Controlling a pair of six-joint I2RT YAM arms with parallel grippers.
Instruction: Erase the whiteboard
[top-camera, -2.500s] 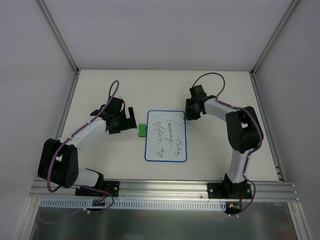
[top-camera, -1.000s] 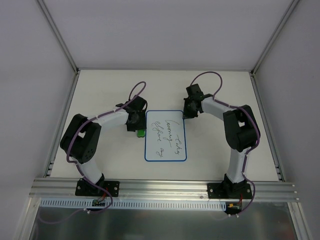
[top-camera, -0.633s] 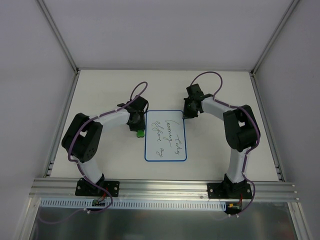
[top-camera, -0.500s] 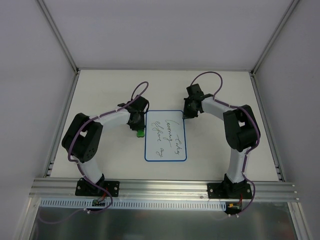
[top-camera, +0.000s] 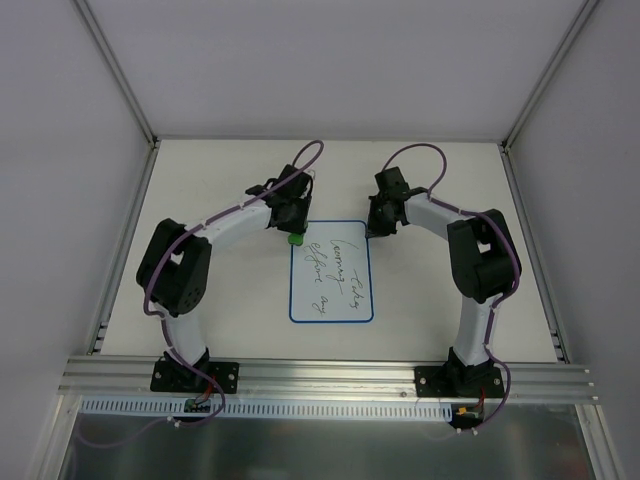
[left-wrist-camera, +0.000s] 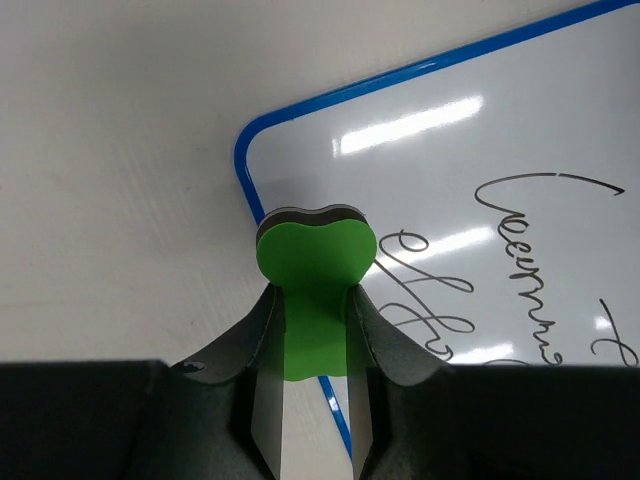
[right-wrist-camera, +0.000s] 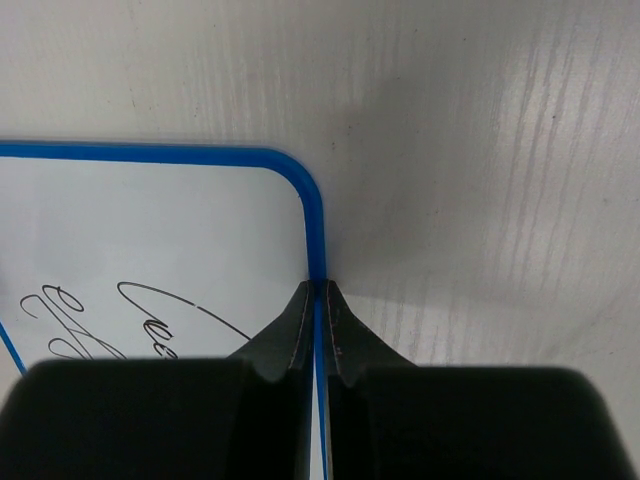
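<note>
Lying flat on the table (top-camera: 410, 300), the whiteboard (top-camera: 331, 272) bears dark handwriting. At its far right corner, the right gripper (right-wrist-camera: 317, 292) has its jaws nearly together, pinching the blue border. At its far left corner, the left gripper (left-wrist-camera: 313, 300) pinches a green eraser (left-wrist-camera: 313, 245) over the border.

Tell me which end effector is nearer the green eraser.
Left. The left end effector grips the green eraser; the right end effector pinches the whiteboard at its right edge.
</note>
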